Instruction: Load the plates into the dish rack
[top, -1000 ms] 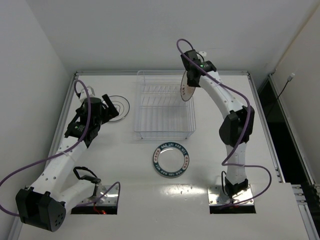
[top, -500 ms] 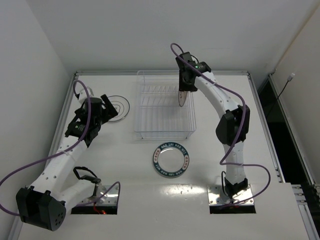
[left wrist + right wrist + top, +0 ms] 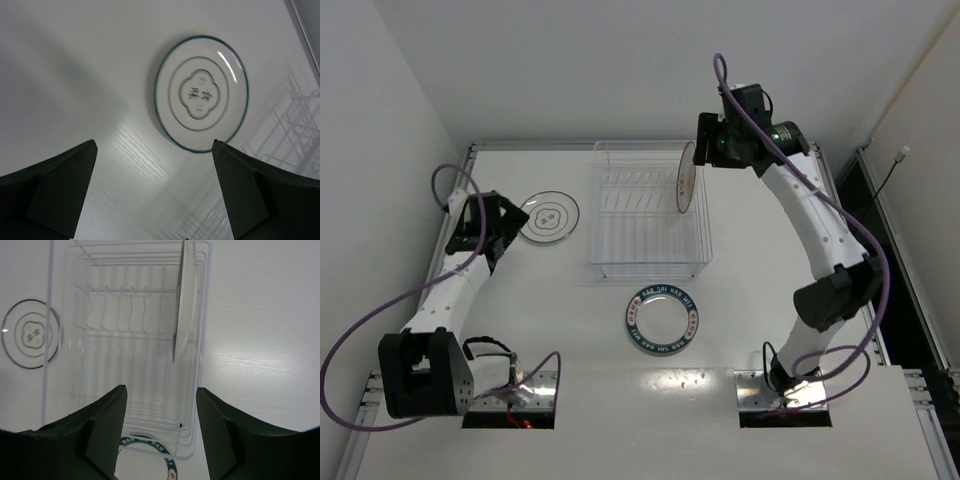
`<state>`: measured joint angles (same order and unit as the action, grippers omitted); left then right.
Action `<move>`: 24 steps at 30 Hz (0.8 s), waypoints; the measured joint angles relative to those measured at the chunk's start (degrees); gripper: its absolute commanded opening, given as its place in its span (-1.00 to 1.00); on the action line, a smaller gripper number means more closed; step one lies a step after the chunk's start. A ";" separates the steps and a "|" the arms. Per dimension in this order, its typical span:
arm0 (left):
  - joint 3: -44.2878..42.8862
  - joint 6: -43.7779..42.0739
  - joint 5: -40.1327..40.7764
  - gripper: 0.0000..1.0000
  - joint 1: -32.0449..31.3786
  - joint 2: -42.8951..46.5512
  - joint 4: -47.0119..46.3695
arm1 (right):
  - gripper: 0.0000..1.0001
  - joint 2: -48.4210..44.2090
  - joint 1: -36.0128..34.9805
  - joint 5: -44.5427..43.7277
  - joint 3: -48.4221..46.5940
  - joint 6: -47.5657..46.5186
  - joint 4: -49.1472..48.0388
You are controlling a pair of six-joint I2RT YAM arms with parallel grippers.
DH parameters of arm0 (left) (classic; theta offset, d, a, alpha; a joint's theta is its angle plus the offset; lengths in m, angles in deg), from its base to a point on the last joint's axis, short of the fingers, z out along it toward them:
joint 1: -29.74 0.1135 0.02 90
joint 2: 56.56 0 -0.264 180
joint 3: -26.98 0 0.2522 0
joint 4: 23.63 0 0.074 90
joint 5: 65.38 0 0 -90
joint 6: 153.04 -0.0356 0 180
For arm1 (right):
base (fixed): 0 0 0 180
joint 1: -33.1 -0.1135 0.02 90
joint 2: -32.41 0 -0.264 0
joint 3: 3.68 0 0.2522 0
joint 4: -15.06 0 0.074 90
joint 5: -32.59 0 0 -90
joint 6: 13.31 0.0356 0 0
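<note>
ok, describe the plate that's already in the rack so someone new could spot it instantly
Find the white wire dish rack at the back middle of the table. At its right end stands the racked plate, on edge. Only it is upright: the thin-rimmed plate left of the rack and the teal-lettered plate in front lie flat.

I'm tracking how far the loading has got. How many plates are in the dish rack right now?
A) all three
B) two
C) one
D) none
C: only the orange-banded plate stands on edge at the right end of the dish rack, while the black-rimmed plate and the teal-rimmed plate lie flat on the table outside it.
</note>
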<state>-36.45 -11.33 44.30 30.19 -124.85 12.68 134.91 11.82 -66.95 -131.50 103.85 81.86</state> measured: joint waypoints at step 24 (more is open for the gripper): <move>9.16 9.42 -35.45 0.39 15.41 -34.58 -54.69 | 0.20 -14.97 10.80 13.31 15.15 -1.75 -1.14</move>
<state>-27.30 -1.91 8.85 45.60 -159.43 -42.00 119.94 22.62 -53.64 -116.35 102.10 80.72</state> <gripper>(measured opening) 0.763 0.598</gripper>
